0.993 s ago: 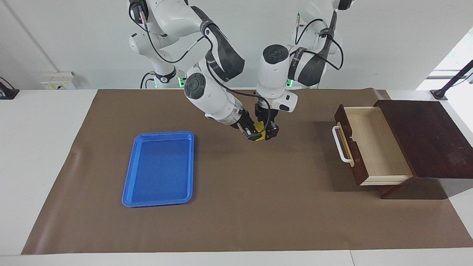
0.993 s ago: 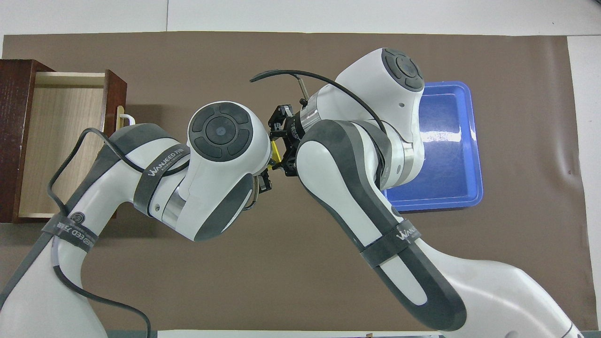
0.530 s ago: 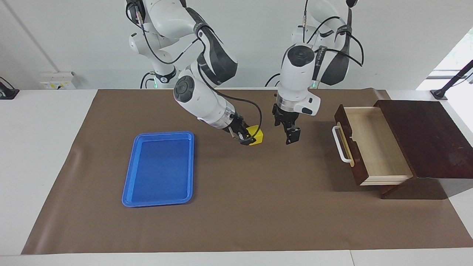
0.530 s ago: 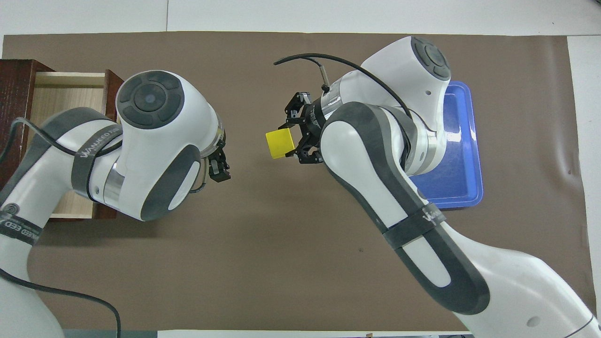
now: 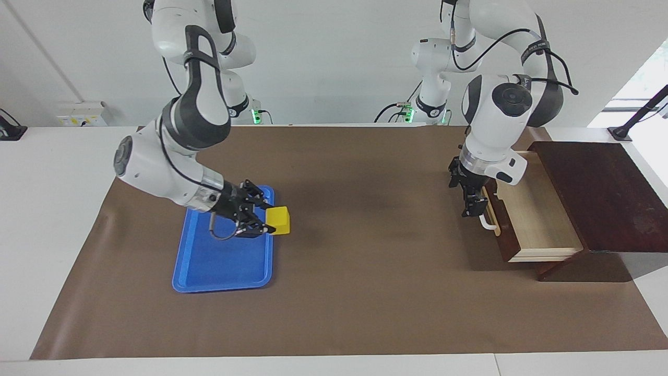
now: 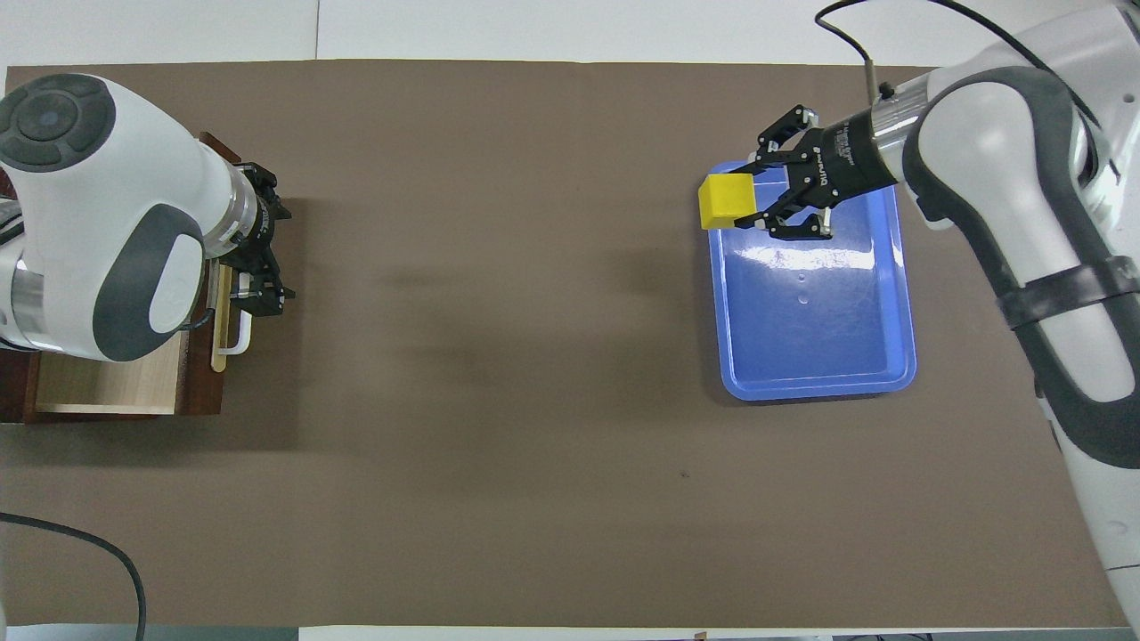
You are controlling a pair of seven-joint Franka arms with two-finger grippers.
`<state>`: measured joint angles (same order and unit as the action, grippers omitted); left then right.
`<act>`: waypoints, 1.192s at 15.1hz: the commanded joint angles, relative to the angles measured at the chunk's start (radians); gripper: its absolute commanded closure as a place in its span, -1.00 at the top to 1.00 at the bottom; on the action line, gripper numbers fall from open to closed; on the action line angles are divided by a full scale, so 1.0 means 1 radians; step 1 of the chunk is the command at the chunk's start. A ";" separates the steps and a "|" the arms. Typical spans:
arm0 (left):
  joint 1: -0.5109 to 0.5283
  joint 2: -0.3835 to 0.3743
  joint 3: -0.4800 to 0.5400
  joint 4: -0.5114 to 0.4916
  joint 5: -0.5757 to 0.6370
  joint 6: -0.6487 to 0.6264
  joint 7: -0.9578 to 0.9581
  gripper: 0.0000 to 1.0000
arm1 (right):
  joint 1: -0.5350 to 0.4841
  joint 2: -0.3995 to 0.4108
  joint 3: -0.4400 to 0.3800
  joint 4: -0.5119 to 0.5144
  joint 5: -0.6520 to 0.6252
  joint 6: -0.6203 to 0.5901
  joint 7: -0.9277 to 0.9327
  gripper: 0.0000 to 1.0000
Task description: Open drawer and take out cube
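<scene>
The small yellow cube [image 5: 279, 220] [image 6: 728, 200] hangs in the air over the blue tray's edge toward the middle of the table, with my right gripper [image 5: 269, 223] [image 6: 753, 206] shut on it. The drawer [image 5: 527, 209] [image 6: 107, 392] stands pulled out of its dark wooden box [image 5: 605, 193], and the part of its pale inside that shows holds nothing. My left gripper [image 5: 472, 206] hangs open and holds nothing, just in front of the drawer's front, beside the white bar handle [image 5: 488, 223] [image 6: 239, 336].
A flat blue tray [image 5: 224, 271] [image 6: 810, 356] with nothing lying in it rests on the brown mat [image 5: 365, 292] toward the right arm's end. The dark wooden box stands at the left arm's end. White table surface borders the mat.
My left gripper opened and let go of the cube, then swung back to the drawer's front. My right gripper carried the cube from the middle of the table to over the blue tray's edge.
</scene>
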<state>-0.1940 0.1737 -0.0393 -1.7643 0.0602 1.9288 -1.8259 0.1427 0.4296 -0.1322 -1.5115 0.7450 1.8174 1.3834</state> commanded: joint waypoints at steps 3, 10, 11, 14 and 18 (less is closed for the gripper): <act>0.088 -0.051 -0.008 -0.102 0.003 0.068 0.200 1.00 | -0.104 -0.077 -0.017 -0.249 0.016 0.037 -0.165 -1.00; 0.153 -0.054 -0.005 -0.116 0.049 0.094 0.303 1.00 | -0.129 -0.078 -0.064 -0.412 0.024 0.135 -0.351 -1.00; 0.157 -0.052 -0.004 -0.115 0.061 0.096 0.304 1.00 | -0.127 -0.074 -0.063 -0.414 0.025 0.145 -0.354 -1.00; 0.177 -0.052 -0.004 -0.112 0.134 0.099 0.319 1.00 | -0.114 -0.077 -0.063 -0.441 0.025 0.166 -0.408 -1.00; 0.263 -0.046 -0.005 -0.110 0.138 0.148 0.407 1.00 | -0.111 -0.080 -0.061 -0.457 0.025 0.183 -0.452 -1.00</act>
<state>0.0092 0.1505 -0.0381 -1.8416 0.1761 2.0208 -1.4740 0.0316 0.3829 -0.1980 -1.9230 0.7484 1.9737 0.9712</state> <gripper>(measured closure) 0.000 0.449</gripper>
